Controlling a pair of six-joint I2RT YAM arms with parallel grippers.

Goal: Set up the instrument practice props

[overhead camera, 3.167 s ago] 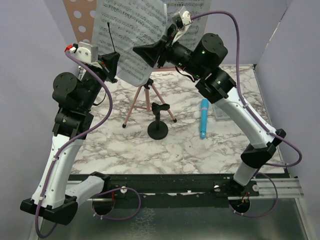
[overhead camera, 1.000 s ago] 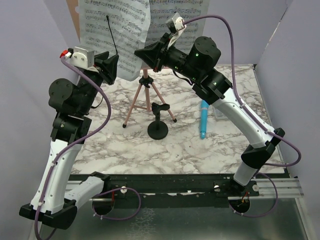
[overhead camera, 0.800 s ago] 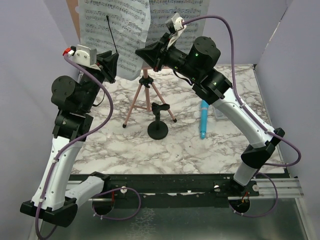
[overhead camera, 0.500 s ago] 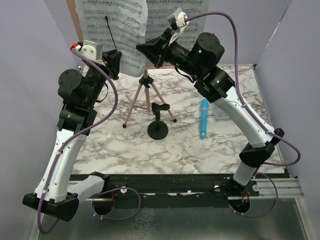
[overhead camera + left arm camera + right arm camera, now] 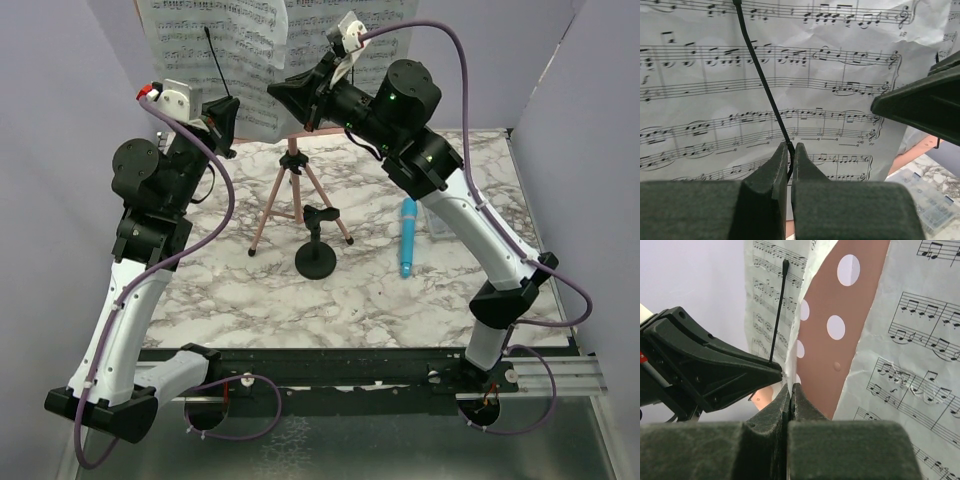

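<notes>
The left gripper [image 5: 789, 150] is clamped on a thin black wire [image 5: 760, 75] that rises from its tips across the sheet-music page [image 5: 840, 95]. The right gripper [image 5: 790, 390] is pinched shut, apparently on that page's edge, with the pink music stand [image 5: 840, 355] just beyond its tips. The two grippers sit close together, so a mismatched pull could tear or crease the paper, or tip the stand on its thin tripod legs [image 5: 267, 212]. The page looks wrinkled and hangs upright beside a second page [image 5: 920, 340]
</notes>
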